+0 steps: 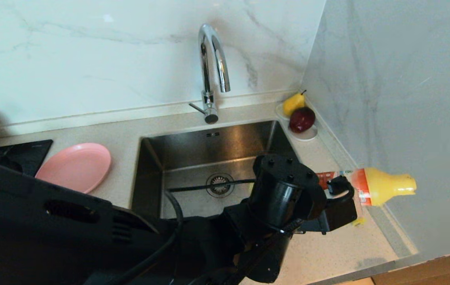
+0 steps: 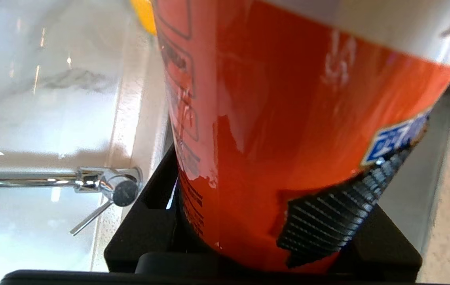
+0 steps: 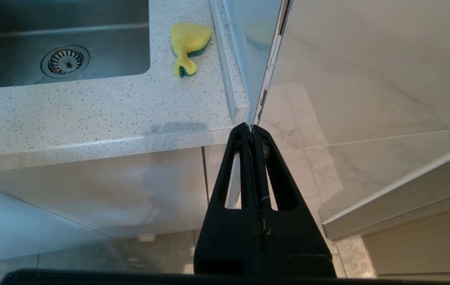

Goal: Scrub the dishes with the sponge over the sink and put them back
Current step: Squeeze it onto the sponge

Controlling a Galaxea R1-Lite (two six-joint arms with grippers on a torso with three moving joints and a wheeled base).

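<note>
Left pincer grips a detergent bottle lying level, cap toward the wall; the sponge apparently sits directly beneath on the desk, nearest this arm.

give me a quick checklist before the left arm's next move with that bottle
1. Grip: left gripper fingers closed on the orange bottle, label wedged between them in the wrist view: ok.
2. Bottle over the sink: it hangs over the counter to the sink's right: not ok.
3. Sponge reachable: lying on the counter right of the sink: ok.
4. Dish ready: pink plate sits left of the sink, untouched: ok.
5. Bottle cap open: cannot tell.
6. Right gripper parked beside the counter, shut: ok.
</note>
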